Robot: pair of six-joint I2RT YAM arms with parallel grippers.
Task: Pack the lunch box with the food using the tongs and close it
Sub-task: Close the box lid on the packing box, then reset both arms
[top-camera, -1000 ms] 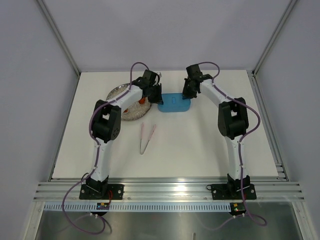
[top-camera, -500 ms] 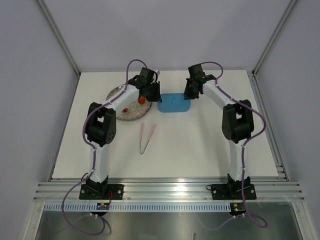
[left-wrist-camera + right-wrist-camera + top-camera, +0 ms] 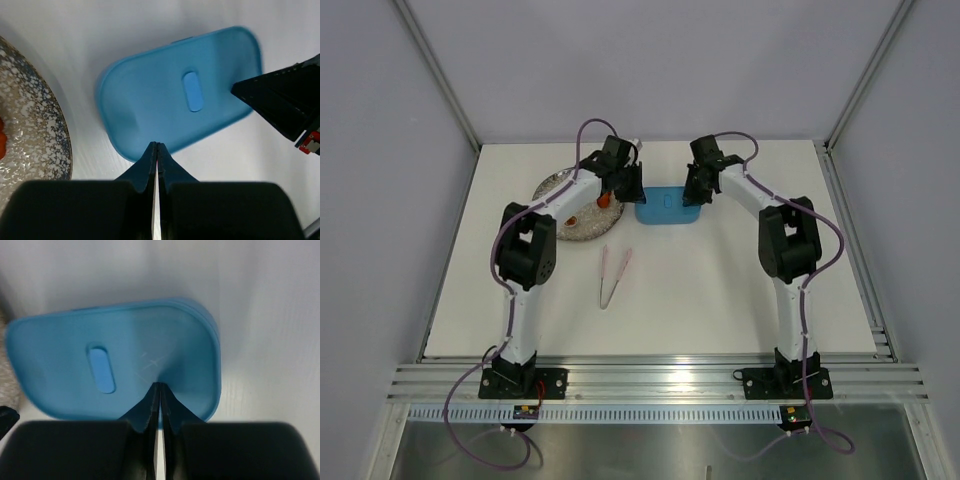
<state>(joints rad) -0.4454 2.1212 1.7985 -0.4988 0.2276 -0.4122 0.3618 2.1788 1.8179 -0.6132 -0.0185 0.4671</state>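
The blue lunch box [image 3: 667,206] lies at the back of the table with its flat lid on; the lid [image 3: 180,95] fills both wrist views [image 3: 115,365]. My left gripper [image 3: 634,190] is shut and empty, its tip [image 3: 157,145] at the lid's left end. My right gripper [image 3: 694,188] is shut too, only a hairline slit between the fingers, its tip [image 3: 159,385] down on the lid near the right end. The pale pink tongs [image 3: 613,275] lie free on the table, nearer the arms. Orange food [image 3: 605,199] sits on the plate.
The speckled grey plate [image 3: 556,186] stands just left of the box, its rim [image 3: 35,130] close to my left gripper. Another orange morsel [image 3: 573,219] lies on it. White table runs around the tongs and right of the box.
My right gripper has slid a little left over the lid and a thin slit has appeared between its fingers. The left arm's elbow has shifted; its gripper stays shut by the box.
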